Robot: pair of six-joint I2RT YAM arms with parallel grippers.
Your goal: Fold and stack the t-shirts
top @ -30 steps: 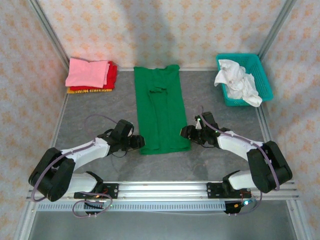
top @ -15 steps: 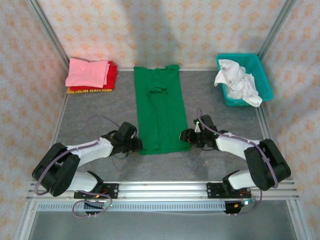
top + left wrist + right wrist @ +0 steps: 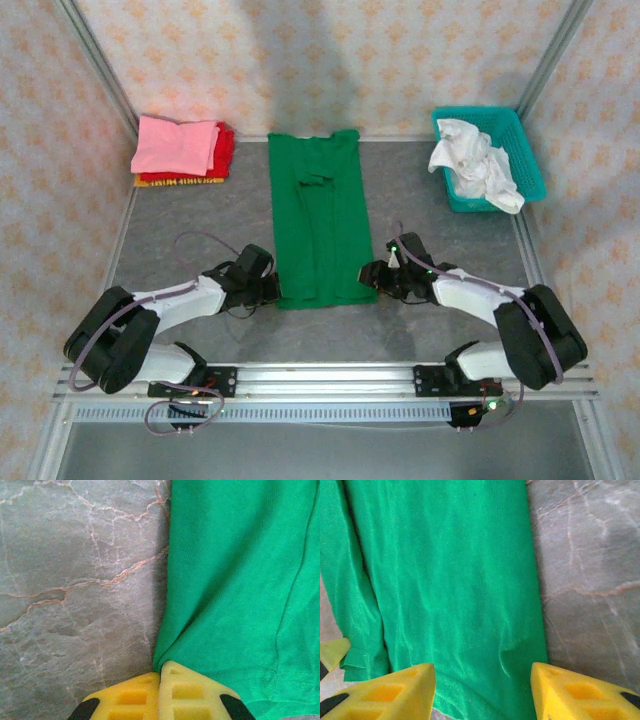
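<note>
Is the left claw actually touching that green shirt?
Touching. In the left wrist view the left gripper is closed on the edge of the green t-shirt, which puckers into its tips.

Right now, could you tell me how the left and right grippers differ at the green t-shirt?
The left gripper is shut, pinching the near left edge of the green t-shirt; the right gripper is open, straddling the near right corner without gripping. Both sit low at its near end.
</note>
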